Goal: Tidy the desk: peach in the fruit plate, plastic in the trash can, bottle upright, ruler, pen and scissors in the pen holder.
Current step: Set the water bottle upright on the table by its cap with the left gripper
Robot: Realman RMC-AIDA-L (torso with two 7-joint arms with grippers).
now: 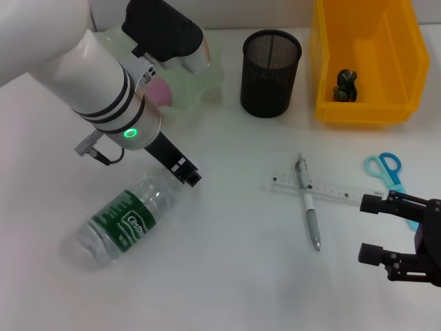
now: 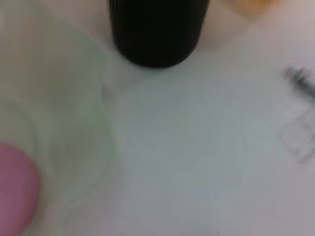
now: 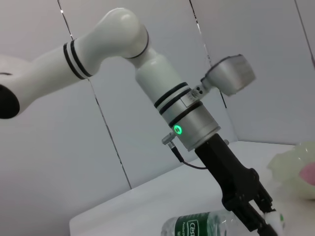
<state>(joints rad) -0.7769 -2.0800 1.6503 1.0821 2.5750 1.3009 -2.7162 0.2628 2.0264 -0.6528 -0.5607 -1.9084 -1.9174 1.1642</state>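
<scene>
Pen [image 1: 307, 203] across ruler [image 1: 327, 188]; scissors [image 1: 386, 170] right of both

White table [image 1: 227, 276] carrying lying bottle [image 1: 127, 221], pen [image 1: 308, 203] crossing ruler [image 1: 327, 189], scissors [image 1: 387, 169] right of ruler.

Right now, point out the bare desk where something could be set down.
Free: the stretch between the bottle and the pen, and the near edge below them. Crowded: around the ruler and scissors by the right gripper; left gripper hovers at the bottle's cap end.

White arm, 2 black bands, green LED ring, black left gripper [image 1: 187, 172], grey cable.
</scene>
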